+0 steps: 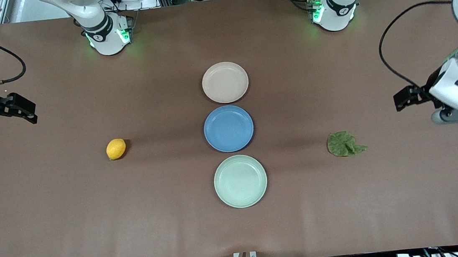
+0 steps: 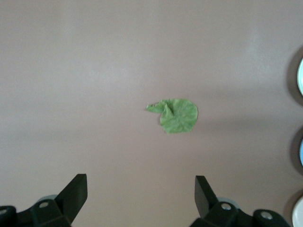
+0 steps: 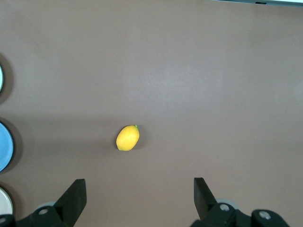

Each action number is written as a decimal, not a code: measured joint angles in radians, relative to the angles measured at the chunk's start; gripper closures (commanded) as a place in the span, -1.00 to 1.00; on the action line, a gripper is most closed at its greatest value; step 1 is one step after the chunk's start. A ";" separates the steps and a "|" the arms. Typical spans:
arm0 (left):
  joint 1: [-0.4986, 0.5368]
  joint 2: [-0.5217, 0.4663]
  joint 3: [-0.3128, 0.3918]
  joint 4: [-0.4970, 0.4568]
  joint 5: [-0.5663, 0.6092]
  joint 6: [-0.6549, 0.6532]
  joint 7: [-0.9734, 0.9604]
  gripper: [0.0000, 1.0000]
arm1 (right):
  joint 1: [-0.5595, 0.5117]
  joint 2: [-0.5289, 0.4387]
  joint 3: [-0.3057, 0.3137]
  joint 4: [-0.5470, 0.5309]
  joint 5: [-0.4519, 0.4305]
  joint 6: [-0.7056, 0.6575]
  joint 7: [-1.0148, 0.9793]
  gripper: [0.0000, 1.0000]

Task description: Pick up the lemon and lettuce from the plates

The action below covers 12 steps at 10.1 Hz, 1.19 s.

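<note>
The lemon lies on the bare brown table toward the right arm's end, not on any plate. The lettuce, a wrinkled green leaf, lies flat on the table toward the left arm's end. Both plates are empty: the beige-pink plate and the mint green plate, which is nearer the front camera. My right gripper hangs open above the table edge, well apart from the lemon. My left gripper hangs open at its own end, apart from the lettuce.
A blue plate sits empty between the two other plates, all in one line down the table's middle. Black cables hang from both wrists. The arm bases stand at the table's back edge.
</note>
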 measured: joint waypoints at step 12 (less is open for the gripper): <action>0.006 -0.172 -0.001 -0.095 -0.003 -0.020 -0.003 -1.00 | 0.005 -0.114 0.011 -0.170 0.006 0.055 0.049 -1.00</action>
